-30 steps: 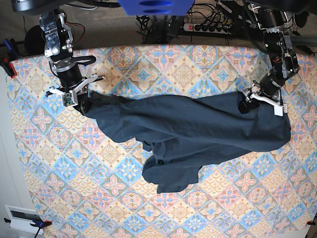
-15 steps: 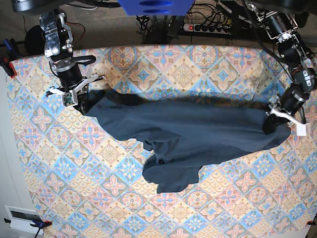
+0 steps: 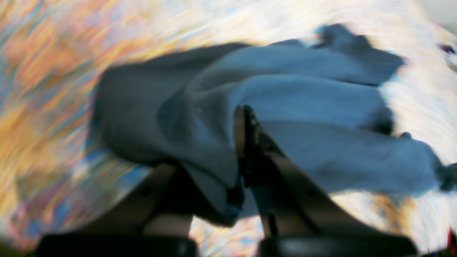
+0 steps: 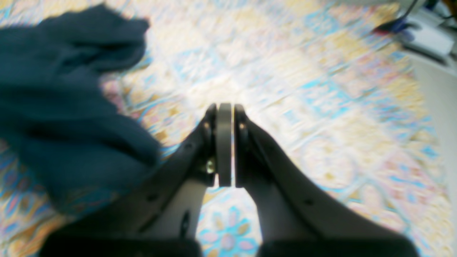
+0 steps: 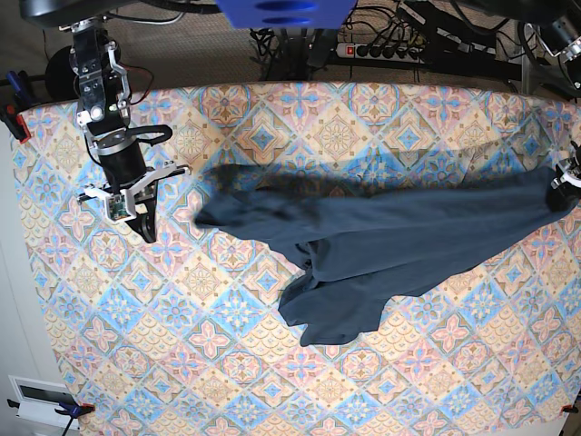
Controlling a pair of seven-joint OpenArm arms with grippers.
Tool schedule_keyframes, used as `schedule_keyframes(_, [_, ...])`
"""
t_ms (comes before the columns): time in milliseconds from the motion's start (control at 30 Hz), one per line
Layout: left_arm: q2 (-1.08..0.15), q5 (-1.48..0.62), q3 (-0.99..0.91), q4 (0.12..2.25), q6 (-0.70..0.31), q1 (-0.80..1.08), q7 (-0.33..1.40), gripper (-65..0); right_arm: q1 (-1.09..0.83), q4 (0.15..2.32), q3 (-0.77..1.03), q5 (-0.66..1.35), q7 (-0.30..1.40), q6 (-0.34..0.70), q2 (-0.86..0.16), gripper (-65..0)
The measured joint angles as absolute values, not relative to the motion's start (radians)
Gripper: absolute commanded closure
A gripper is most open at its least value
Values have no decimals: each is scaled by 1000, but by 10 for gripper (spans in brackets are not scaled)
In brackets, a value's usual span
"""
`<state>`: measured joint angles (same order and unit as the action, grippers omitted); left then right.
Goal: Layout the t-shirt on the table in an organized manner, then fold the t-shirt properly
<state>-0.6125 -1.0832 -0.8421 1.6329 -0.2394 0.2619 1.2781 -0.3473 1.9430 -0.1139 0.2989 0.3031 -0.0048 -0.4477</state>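
T-shirt (image 5: 381, 241) now free of empty shut right jaws (left pinching cloth), farther right.

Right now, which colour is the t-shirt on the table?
Plain dark navy blue. The t-shirt shows best in the base view, stretched across the patterned table.
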Motion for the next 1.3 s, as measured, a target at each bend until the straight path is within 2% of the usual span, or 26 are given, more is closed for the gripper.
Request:
schedule_keyframes(267, [-669, -1101, -795, 1580, -244, 363, 1272, -317, -354, 1943, -115, 300, 310, -1, -448, -5])
schedule_keyframes(400, [-680, -1096, -777, 1580, -244, 383, 1274, -399, -370, 1943, -156, 295, 383, -14, -454, -7])
schedule_keyframes(467, [-676, -1077, -776, 1580, -244, 381, 1271, -402, -384, 1943, -245, 297, 428, -13, -461, -11])
schedule_keyframes(533, [-676, -1034, -776, 1580, -244, 379, 1264, -403, -382, 1943, -337, 301, 467, 13, -453, -43])
schedule_keyframes(733, [-675, -923, -781, 1578, -245, 376, 1267, -406, -269, 1943, -542, 297, 503, -7, -459, -207])
schedule_keyframes(833, [-676, -884, -781, 1578, -245, 376, 1241, -407, -214, 1943, -603, 300, 567, 5, -456, -262])
schedule_keyframes(1033, [-675, -860, -783, 1577, -244, 379, 1222, -407, -104, 1943, -602, 297, 670, -9, -448, -263])
schedule_keyframes(1300, [-648, -859, -783, 1577, -244, 379, 1220, -407, -52, 1943, -608, 311, 692, -2, -424, -264])
